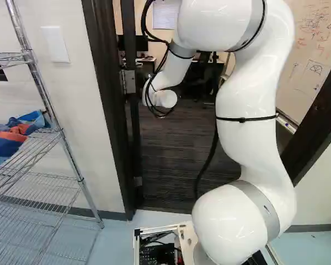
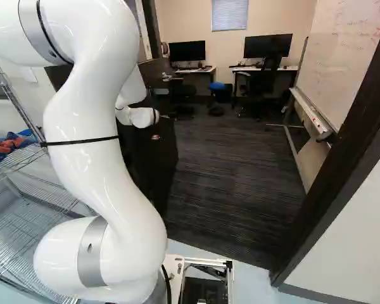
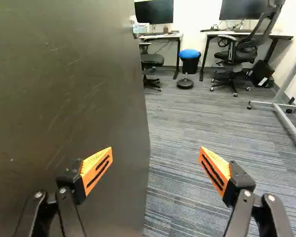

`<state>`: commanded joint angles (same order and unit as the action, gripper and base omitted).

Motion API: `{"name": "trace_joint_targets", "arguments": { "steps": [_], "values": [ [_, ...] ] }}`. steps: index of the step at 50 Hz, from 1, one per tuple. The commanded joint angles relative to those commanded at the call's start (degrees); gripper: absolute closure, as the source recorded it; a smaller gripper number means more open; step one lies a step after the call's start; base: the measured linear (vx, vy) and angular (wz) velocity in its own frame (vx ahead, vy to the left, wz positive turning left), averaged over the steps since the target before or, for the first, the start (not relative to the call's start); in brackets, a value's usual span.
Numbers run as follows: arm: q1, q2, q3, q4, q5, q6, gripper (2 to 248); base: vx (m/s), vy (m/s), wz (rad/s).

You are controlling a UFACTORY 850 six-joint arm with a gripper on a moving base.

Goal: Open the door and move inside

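Your gripper (image 3: 156, 154) is standing wide open, holding nothing; one finger is facing the door (image 3: 74, 98), though you cannot tell whether it is touching. That door is standing swung into the room beside the hand; you are likely getting ready to drive inside, so you should be creeping straight through, keeping the arm (image 1: 248, 143) off the frame (image 2: 335, 171) and watching the door for any swing back; pale floor (image 2: 250, 285) is meeting striped carpet (image 2: 234, 171), perhaps giving a small bump; beyond, an office chair (image 3: 228, 55) and whiteboard (image 2: 342, 76) are standing.
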<state>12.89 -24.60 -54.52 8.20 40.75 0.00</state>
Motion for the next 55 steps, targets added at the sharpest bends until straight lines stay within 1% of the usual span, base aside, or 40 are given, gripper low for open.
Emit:
{"name": "trace_joint_targets", "arguments": {
  "steps": [12, 19, 55],
  "values": [
    [0.0, -0.2, -0.3, 0.0, 0.0, 0.0, 3, 0.000, 0.000, 0.000],
    [-0.4, -0.1, -0.1, 0.0, 0.0, 0.0, 3, 0.000, 0.000, 0.000],
    [-5.2, 1.1, 1.3, 0.0, 0.0, 0.0, 3, 0.000, 0.000, 0.000]
  ]
}}
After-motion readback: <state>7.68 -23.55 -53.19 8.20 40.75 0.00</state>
